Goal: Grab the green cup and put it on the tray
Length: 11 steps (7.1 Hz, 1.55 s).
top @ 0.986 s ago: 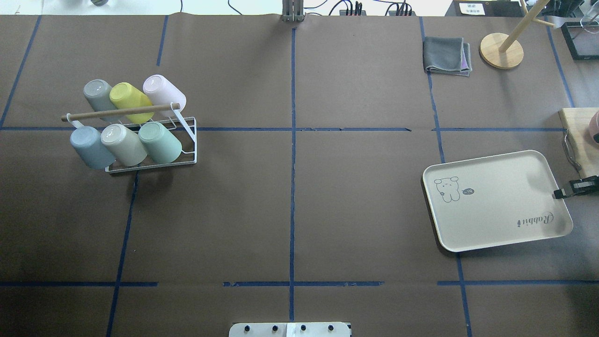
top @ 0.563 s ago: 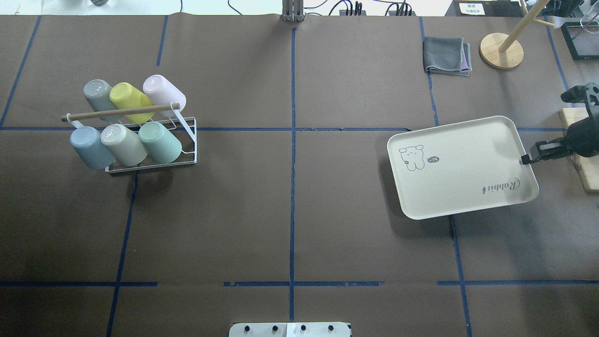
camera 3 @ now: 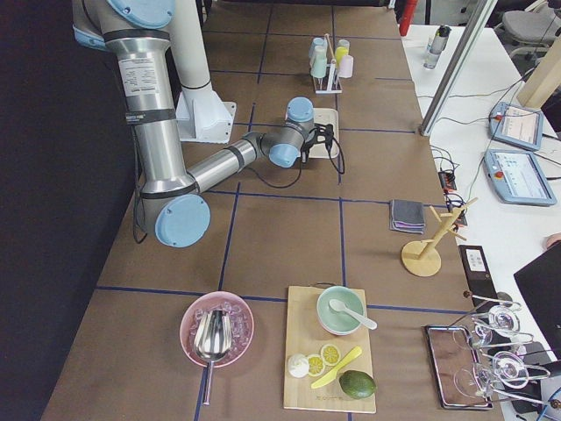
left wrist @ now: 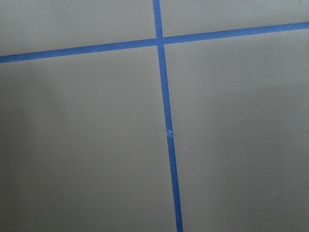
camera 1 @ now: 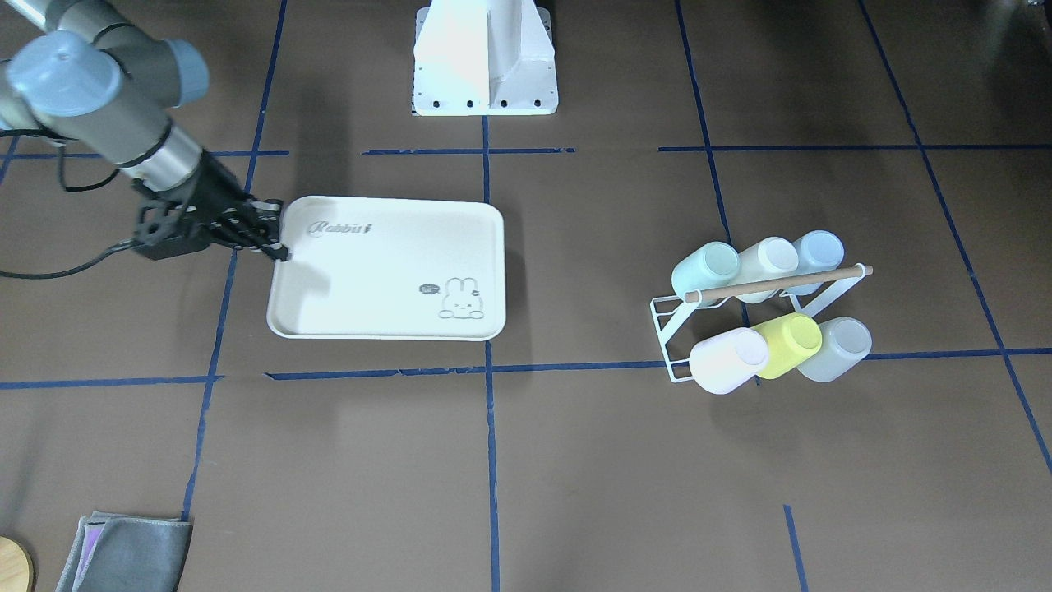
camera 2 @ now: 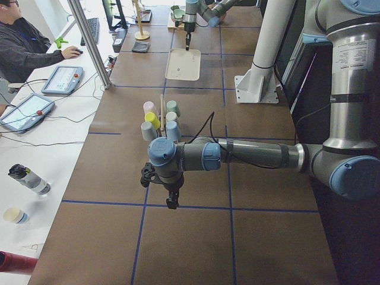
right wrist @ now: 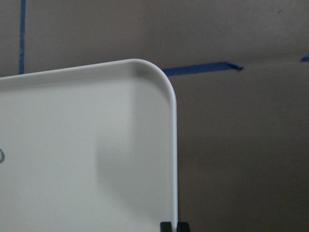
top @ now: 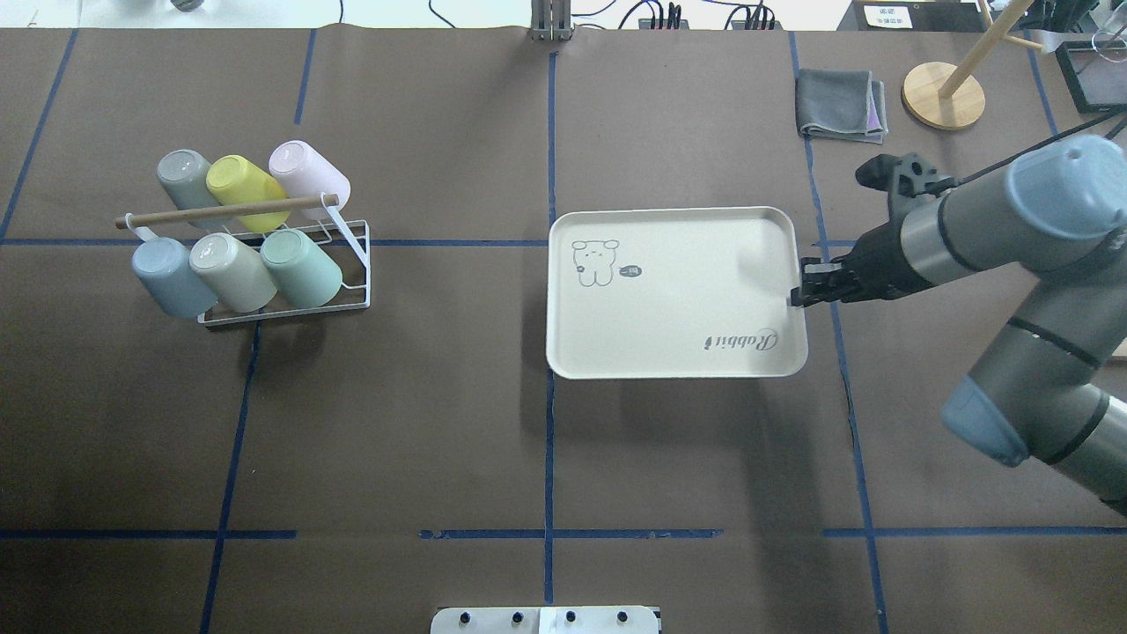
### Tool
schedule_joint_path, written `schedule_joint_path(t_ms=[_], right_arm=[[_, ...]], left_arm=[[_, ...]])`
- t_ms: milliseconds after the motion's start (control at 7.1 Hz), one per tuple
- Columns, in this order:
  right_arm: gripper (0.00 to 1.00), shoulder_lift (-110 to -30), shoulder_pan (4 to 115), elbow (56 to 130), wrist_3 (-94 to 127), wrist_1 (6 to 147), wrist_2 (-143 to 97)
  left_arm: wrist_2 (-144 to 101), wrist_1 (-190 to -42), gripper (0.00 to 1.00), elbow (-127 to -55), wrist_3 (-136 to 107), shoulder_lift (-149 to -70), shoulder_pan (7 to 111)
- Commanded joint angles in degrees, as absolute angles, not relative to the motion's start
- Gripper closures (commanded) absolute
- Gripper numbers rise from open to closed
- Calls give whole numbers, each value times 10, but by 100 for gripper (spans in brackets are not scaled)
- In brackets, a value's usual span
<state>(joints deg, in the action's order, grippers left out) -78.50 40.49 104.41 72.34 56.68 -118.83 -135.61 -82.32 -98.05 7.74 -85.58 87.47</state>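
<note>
The green cup (top: 304,269) lies tilted at the near right end of a white wire rack (top: 357,239), next to a beige cup; it also shows in the front view (camera 1: 705,271). The cream tray (top: 678,299) is at the table's middle, its long side level, with a shadow under it. My right gripper (top: 795,297) is shut on the rim of its right short side; the right wrist view shows the fingertips (right wrist: 166,226) pinching the rim (right wrist: 173,145). My left gripper (camera 2: 172,202) points down over bare table far from the rack; I cannot tell whether it is open.
The rack also holds grey, yellow-green, pink, pale blue and beige cups under a wooden bar (top: 220,211). A folded grey cloth (top: 841,104) and a wooden stand (top: 942,95) sit at the far right. A cutting board (camera 3: 329,351) lies beyond the right end.
My right arm has carried the tray leftward from the table's right edge to its middle, turning it square to the table. The cups and rack have not moved.
</note>
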Motion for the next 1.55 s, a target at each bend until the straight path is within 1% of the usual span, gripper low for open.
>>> schedule_joint_path(t_ms=[0, 141, 282, 986, 1127, 1268, 1408], right_arm=[[100, -751, 332, 1057, 777, 605, -1133], [100, -738, 287, 1075, 812, 653, -1083], [100, -734, 245, 1072, 818, 657, -1038], [100, -727, 234, 1050, 796, 656, -1015], [96, -727, 235, 1050, 796, 657, -1015], [32, -728, 235, 1046, 799, 658, -1011], [0, -726, 236, 1049, 801, 658, -998]], left_arm=[[-1356, -824, 0, -973, 79, -859, 863], [-1356, -824, 0, -973, 77, -861, 862], [-1356, -824, 0, -973, 77, -862, 861], [-1356, -824, 0, -972, 78, -863, 860], [-1356, -824, 0, -973, 79, -864, 860], [-1356, -824, 0, -973, 77, -867, 860], [-1356, -824, 0, -973, 77, -867, 860]])
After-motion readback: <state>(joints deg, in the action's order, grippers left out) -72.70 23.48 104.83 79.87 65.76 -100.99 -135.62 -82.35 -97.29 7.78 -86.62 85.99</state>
